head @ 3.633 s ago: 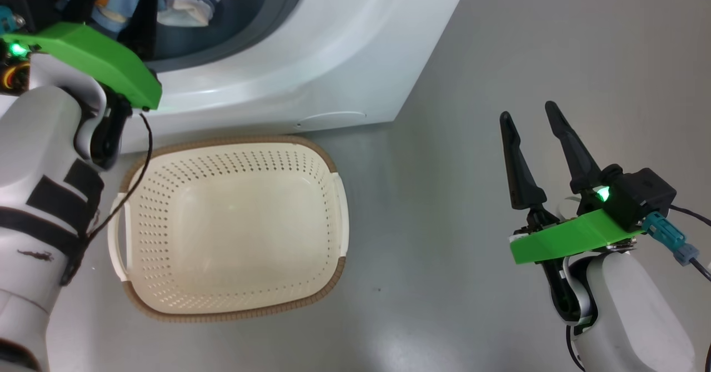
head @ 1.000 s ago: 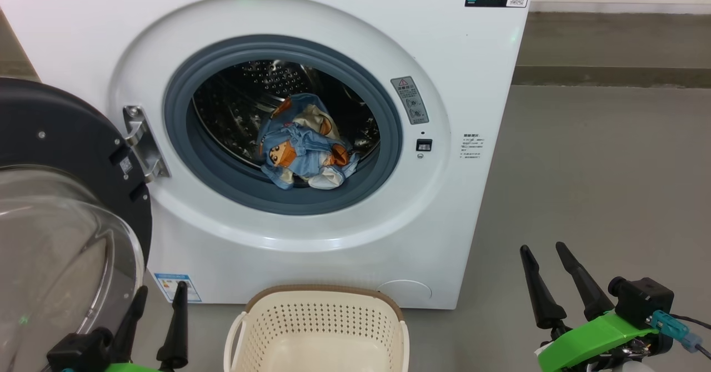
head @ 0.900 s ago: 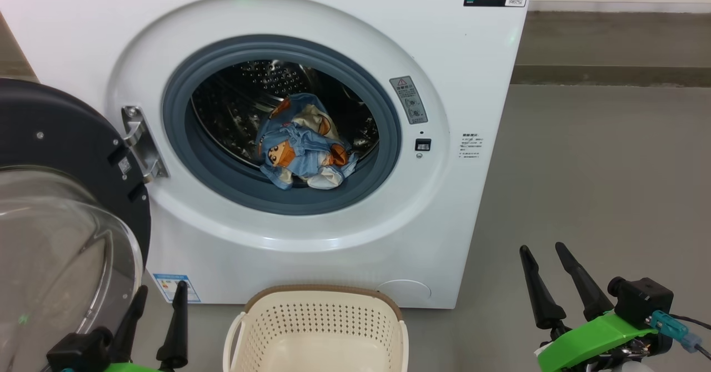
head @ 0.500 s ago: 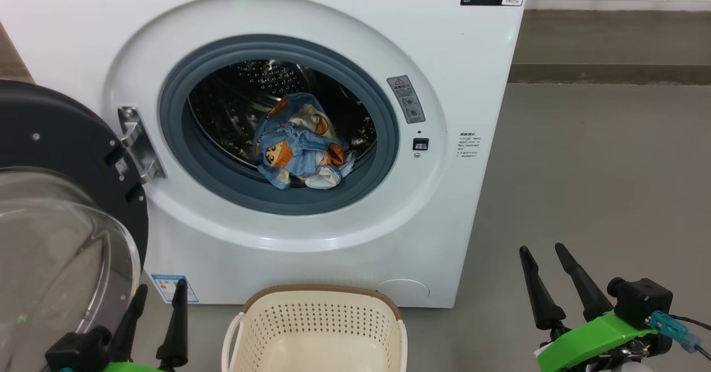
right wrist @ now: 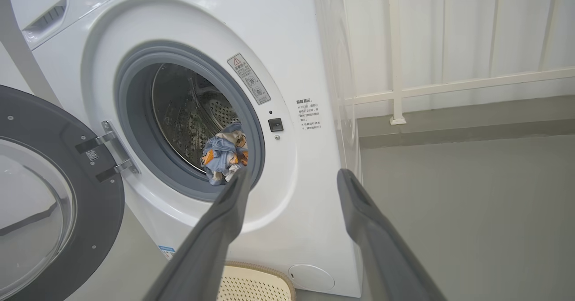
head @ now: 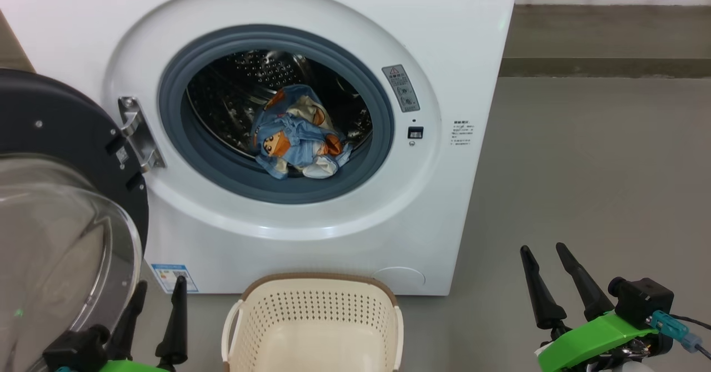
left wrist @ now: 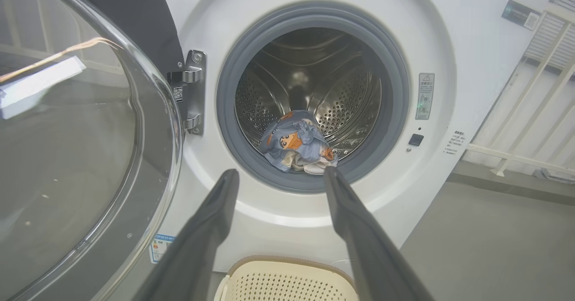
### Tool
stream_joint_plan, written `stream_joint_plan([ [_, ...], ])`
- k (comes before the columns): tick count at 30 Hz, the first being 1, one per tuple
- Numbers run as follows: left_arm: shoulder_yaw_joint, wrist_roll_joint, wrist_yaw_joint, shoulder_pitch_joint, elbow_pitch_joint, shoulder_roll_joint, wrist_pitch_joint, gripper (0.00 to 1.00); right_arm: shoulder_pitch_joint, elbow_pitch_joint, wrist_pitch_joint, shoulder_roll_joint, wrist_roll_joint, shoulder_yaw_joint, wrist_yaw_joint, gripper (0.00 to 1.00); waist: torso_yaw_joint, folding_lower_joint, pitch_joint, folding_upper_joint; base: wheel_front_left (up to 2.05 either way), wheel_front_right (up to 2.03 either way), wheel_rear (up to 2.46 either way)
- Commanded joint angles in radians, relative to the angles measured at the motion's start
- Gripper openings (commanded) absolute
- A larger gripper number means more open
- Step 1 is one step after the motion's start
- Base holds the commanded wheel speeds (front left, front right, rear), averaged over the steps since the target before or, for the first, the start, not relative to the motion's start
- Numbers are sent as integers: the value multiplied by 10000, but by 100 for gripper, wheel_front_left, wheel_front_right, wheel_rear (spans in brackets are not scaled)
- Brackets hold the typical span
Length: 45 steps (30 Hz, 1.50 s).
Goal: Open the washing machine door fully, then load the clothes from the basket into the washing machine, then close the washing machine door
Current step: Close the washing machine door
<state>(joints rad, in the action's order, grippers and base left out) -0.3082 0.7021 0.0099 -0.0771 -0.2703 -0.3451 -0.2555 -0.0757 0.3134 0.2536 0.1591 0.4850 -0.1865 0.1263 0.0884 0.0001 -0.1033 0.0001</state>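
Nearest, at the lower left of the head view: left claw (head: 161, 284), spread wide, gripping nothing, just beside the glass bowl (head: 55, 239) of the washing machine door (head: 61, 122). At the lower right: right claw (head: 543, 249), equally wide and empty, well apart from everything, over the floor (head: 583, 166). Between them, low and central: basket (head: 316, 277), close against the foot of the washing machine (head: 311, 250), no garment showing in its visible part. Further in: door swung wide on its hinge (head: 136, 139) at the machine's left. Deepest: clothes (head: 297, 139) bunched at the front of the drum (head: 244, 78), lower edge close to the grey gasket (head: 172, 116), possibly on its lip; hard to tell.

Judged from that: loading done, closing left. Probably best done with the left claw, nearest the door. Reach round to the outer face at the edge far from the hinge, push with the flat of a finger rather than pinching the glass, follow the arc, keep the arm off the basket. Check first for cloth overhanging the gasket and nudge it back if so. Finish with a firm press on the latch side
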Motion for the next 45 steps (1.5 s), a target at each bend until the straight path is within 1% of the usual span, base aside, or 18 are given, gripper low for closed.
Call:
stream_joint_plan([
  [1,430,20,45,-261,328,-243,-63,100,-268,-227,82,85,23,-132,44,100,4,-1,0,-1,-161,161,0],
  [11,404,5,87,-258,315,-236,-58,100,-245,-221,82,89,27,-109,44,100,22,-1,-25,-1,-100,100,0],
  [32,238,19,171,-257,302,-288,-9,100,-235,-154,82,150,89,-161,44,100,129,-1,-105,-1,-2,2,0],
  [39,143,-21,190,-293,275,-342,65,100,-167,-126,82,142,126,-155,44,100,438,-1,-183,-1,0,0,0],
  [45,102,-76,261,-307,294,-396,76,100,-132,-131,82,110,178,-208,44,100,952,-1,-238,-1,0,0,0],
])
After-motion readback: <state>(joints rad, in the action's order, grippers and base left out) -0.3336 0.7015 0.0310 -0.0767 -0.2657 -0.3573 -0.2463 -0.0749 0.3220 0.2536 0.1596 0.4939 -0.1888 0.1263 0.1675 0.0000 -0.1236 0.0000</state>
